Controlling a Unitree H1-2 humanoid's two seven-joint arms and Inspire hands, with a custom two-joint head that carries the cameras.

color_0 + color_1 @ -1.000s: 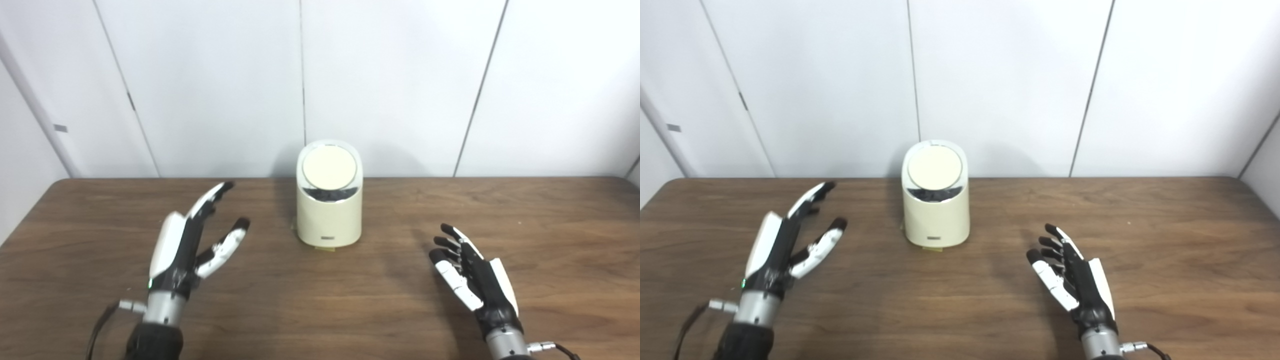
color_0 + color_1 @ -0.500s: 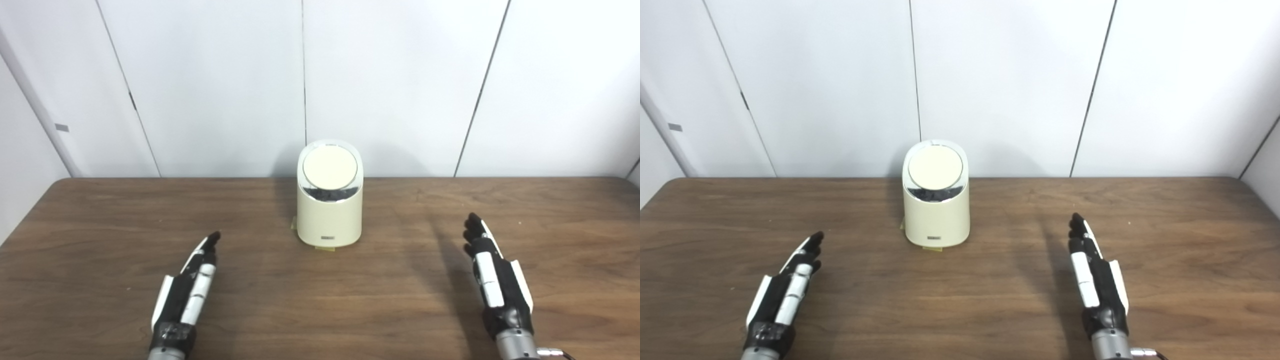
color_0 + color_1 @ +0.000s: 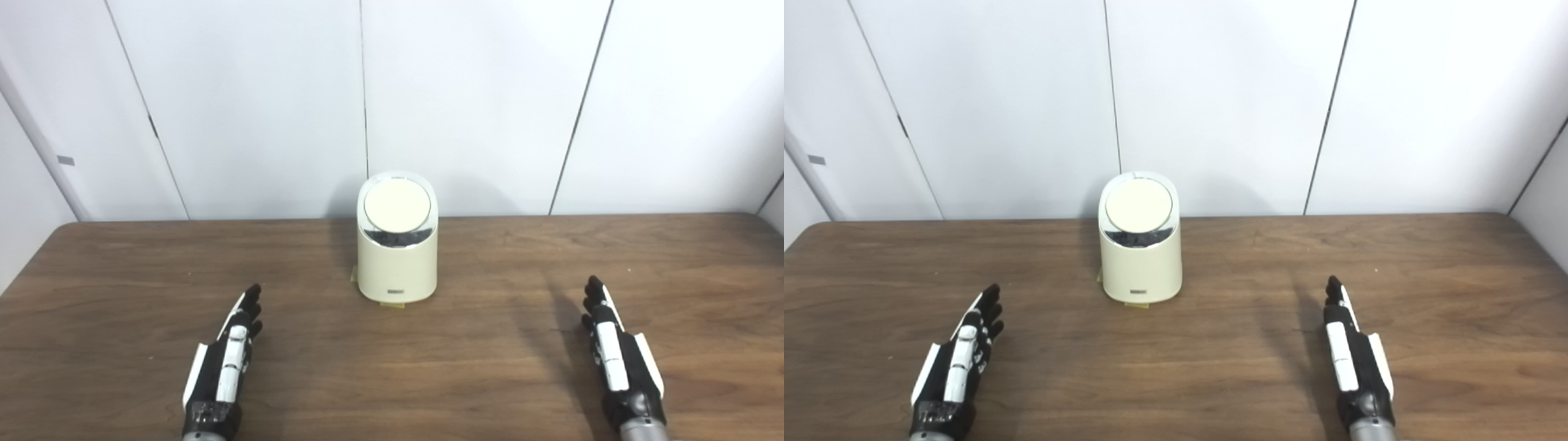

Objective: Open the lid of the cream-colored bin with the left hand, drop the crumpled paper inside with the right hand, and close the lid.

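You have the cream-colored bin standing upright near the far edge of the wooden table, about midway across it, with the white panelled wall behind. Its round lid lies shut on the slanted top, facing you, with a dark band just below it. A small yellowish tab pokes out at the bin's lower left, and a thin strip of the same colour shows under its front base.

Your left hand hovers above the table near the bottom edge, well apart from the bin, fingers stretched straight and pointing away from you; it holds nothing. Your right hand mirrors it on the other side, edge-on, fingers extended and empty too. Both hands are open and flat.

No crumpled paper shows on the table in either view.

The right eye view gives you more of the table's right end, where the corner and the side wall come in. The left eye view gives you more at the table's left end.
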